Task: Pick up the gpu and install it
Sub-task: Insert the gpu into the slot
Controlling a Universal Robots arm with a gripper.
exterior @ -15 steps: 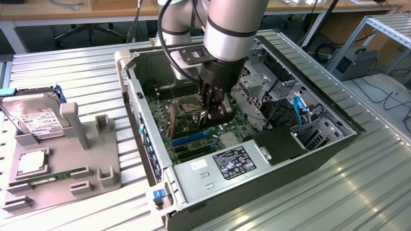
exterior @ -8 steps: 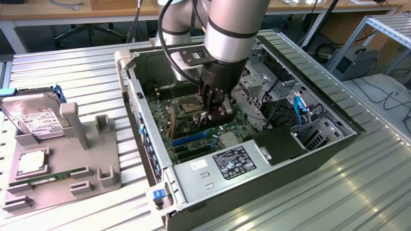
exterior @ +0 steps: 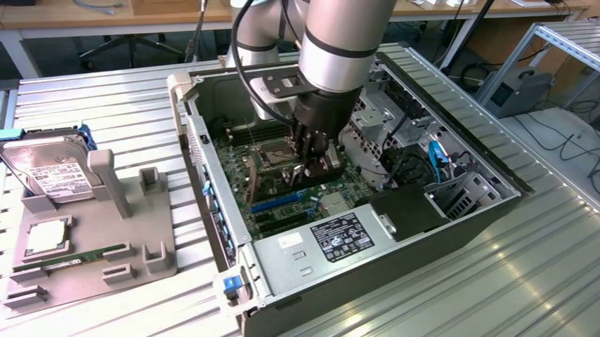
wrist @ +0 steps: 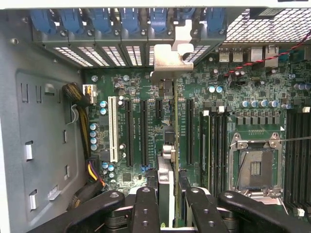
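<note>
We see the gpu (wrist: 176, 145) edge-on, a thin dark card standing upright over the motherboard (wrist: 146, 121) slots, its silvery bracket (wrist: 173, 56) at the case's rear openings, pinched between the tool (wrist: 167, 199) fingers.

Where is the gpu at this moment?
The gpu is inside the open computer case, held edge-on in the claw above the motherboard slots, its silvery bracket toward the rear openings.
</note>
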